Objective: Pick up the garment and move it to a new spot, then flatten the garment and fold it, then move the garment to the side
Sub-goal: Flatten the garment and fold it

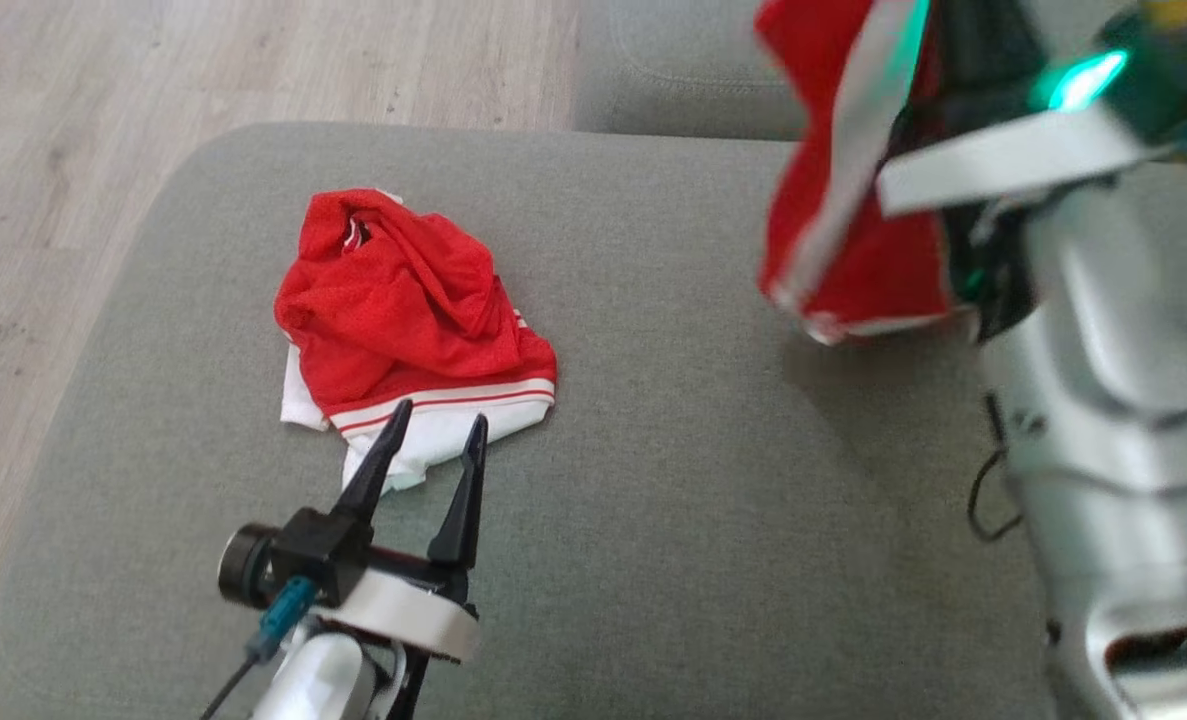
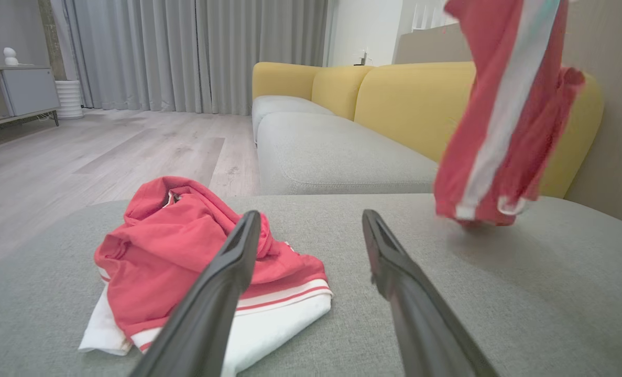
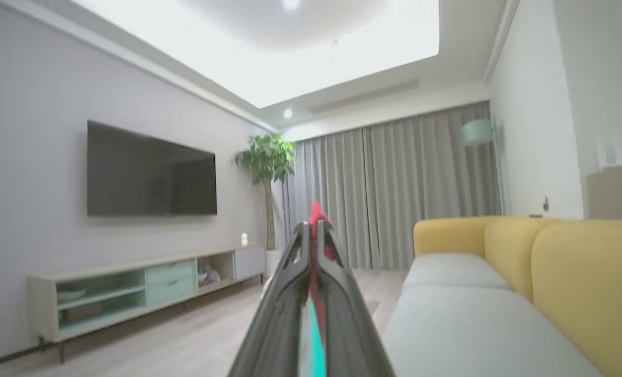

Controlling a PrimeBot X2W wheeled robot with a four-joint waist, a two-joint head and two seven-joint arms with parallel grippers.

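Note:
A red garment (image 1: 853, 250) with a white stripe hangs in the air at the upper right of the head view, above the grey cushion (image 1: 703, 500). In the left wrist view it dangles at the right (image 2: 504, 120), its lower hem just over the cushion. My right gripper (image 3: 315, 225) is shut on a pinch of its red cloth, raised high. A second garment (image 1: 403, 290), red mesh with white trim, lies crumpled on the cushion's left part (image 2: 174, 246). My left gripper (image 1: 441, 415) is open, its tips at that garment's near white edge (image 2: 311, 214), with nothing between the fingers.
Wood floor (image 1: 53, 150) borders the cushion on the left and far side. Another grey seat (image 2: 331, 157) with yellow backrests (image 2: 410, 99) stands beyond it. A low TV cabinet (image 3: 132, 293) lines the left wall. My right arm's pale forearm (image 1: 1103, 400) rises along the right.

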